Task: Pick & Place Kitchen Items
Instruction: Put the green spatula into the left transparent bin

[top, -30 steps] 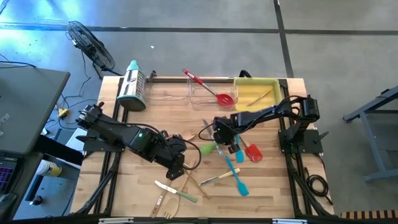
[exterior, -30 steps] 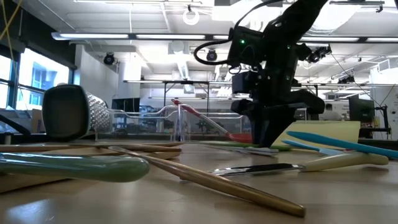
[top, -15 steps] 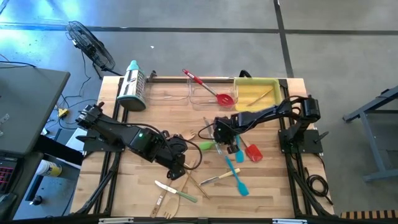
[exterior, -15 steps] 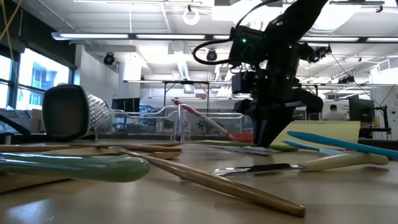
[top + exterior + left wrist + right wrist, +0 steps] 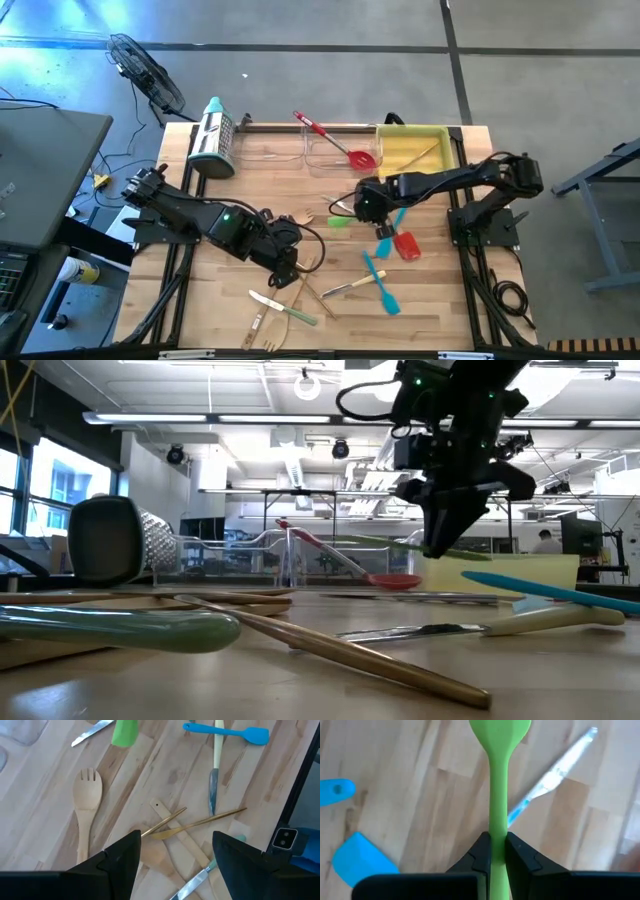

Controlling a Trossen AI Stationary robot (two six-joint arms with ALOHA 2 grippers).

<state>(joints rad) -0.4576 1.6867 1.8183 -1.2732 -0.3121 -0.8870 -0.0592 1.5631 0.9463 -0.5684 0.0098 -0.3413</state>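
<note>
My right gripper (image 5: 366,207) is shut on a green silicone spatula (image 5: 338,221) above the middle of the table; the low view shows the spatula (image 5: 380,542) held level in the air. My left gripper (image 5: 287,265) is open and empty above a pile of utensils near the table's front: a wooden fork (image 5: 87,795), thin golden sticks (image 5: 200,822) and a knife (image 5: 214,780). Two blue spatulas (image 5: 383,285) (image 5: 386,240) and a red spatula (image 5: 405,244) lie flat on the table below and to the right of my right gripper. My right gripper pinches the green spatula's handle (image 5: 497,827) between its two fingers, some way behind the head (image 5: 499,727). The fingers point down from above and lie across the handle. The spatula is about level and lifted clear of the table.
A steel box grater (image 5: 213,135) lies at the back left. A clear tray (image 5: 318,160) with a red slotted spoon (image 5: 345,148) and a yellow tray (image 5: 398,152) with a wooden utensil stand along the far edge. More utensils (image 5: 275,308) lie near the front edge.
My right gripper has risen from the table and gone a little toward the far right, taking the green spatula with it. The spatula, which lay on the table, now hangs level and clear of it.
</note>
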